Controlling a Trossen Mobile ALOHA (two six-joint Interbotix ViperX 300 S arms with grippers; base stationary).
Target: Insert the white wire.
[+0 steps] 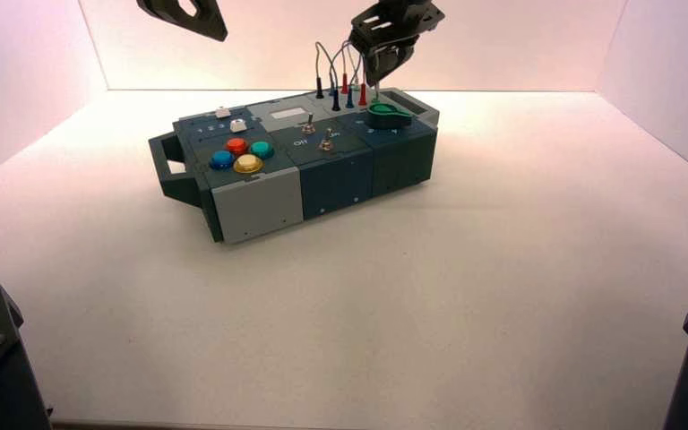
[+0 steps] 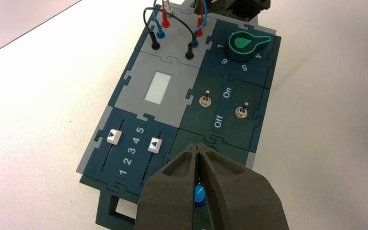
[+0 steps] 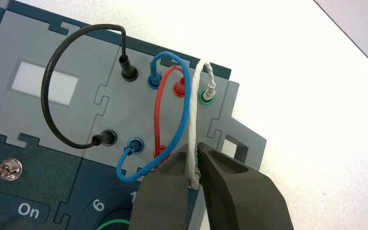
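Closed on the white wire [image 3: 192,120], our right gripper [image 3: 196,147] hovers over the box's [image 1: 260,208] far right; our left gripper [image 2: 196,146] idles, shut. Only our right wrist view shows the pale arch reaching a green-ringed socket [image 3: 206,98].

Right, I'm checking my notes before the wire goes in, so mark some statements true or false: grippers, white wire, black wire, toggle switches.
1. The right gripper has its fingers closed on the white wire, at the socket end of the box. True.
2. The white wire's far plug sits in a red-rimmed socket. False: it sits in a green-rimmed socket.
3. Both ends of the black wire are plugged in. True.
4. The left gripper grips a blue wire. False: it is shut on nothing, above the button end.
5. The box has three toggle switches. False: it has two.
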